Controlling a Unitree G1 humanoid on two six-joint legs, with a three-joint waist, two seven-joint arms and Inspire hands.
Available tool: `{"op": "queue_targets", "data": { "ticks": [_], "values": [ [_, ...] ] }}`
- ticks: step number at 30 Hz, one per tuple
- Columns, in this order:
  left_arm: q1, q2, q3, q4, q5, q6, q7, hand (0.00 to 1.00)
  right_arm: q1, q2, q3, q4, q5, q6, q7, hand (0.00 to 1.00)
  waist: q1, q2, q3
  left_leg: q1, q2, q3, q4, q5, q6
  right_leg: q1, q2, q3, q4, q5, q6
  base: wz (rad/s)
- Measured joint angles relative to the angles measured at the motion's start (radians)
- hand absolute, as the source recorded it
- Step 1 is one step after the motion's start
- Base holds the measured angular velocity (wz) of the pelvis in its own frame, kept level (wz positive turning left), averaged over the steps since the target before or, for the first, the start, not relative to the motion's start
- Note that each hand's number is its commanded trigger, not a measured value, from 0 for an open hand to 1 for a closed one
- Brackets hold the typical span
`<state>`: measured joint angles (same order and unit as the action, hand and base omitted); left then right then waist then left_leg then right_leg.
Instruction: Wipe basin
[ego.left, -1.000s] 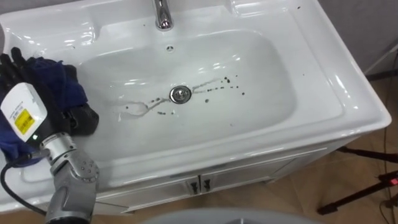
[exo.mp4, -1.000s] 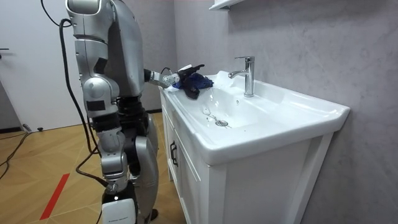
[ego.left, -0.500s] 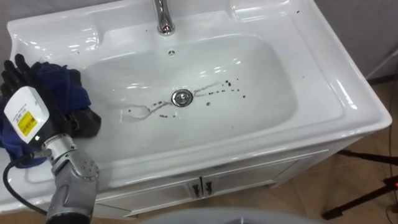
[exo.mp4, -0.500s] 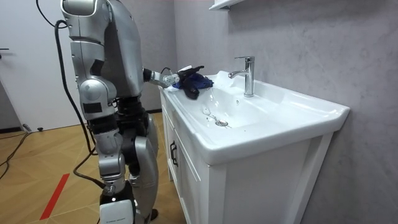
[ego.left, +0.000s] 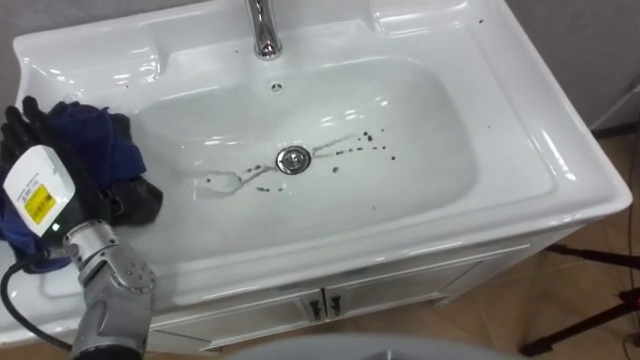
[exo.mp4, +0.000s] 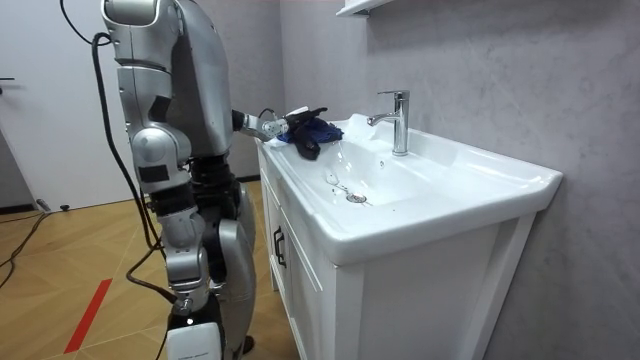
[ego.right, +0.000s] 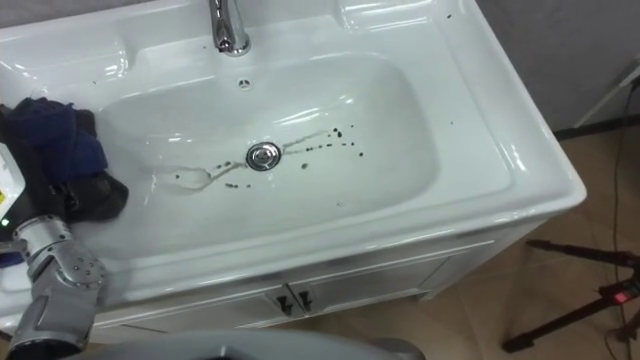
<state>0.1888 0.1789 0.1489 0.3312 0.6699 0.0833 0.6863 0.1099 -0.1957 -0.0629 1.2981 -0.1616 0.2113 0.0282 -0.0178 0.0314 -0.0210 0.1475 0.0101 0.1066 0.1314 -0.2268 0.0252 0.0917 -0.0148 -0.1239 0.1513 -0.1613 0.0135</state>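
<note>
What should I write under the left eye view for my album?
Robot's left hand rests on a blue cloth at the basin, dark specks around its drain.

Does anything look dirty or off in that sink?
Yes: dark specks lie scattered in the basin right of the drain, and a wet smear trails left of it. The left robot hand rests on a blue cloth at the basin's edge.

The left hand is hiding part of the blue cloth; the upper edge is cutting off the tap (ego.left: 263, 30) in both eye views.
</note>
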Motion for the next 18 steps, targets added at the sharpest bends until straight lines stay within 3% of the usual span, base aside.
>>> {"op": "queue_targets", "data": {
  "ticks": [9,18],
  "values": [
    [0.001,0.000,-0.001,0.000,0.000,0.000,0.000,0.00,0.003,-0.001,0.001,-0.010,0.003,0.001,-0.011,0.00,0.015,-0.003,-0.0012,0.007,0.001,-0.006,0.002,0.000,0.000,0.007,0.000,-0.007,-0.001,0.000,-0.001,-0.01],
    [0.001,-0.001,0.000,0.002,0.000,-0.001,-0.025,0.00,0.010,-0.001,0.002,-0.010,-0.007,0.022,-0.014,0.00,0.031,-0.006,-0.0029,0.021,0.001,-0.052,0.003,0.002,-0.004,0.029,-0.003,-0.072,-0.001,-0.010,-0.008,0.05]
  ]
}}
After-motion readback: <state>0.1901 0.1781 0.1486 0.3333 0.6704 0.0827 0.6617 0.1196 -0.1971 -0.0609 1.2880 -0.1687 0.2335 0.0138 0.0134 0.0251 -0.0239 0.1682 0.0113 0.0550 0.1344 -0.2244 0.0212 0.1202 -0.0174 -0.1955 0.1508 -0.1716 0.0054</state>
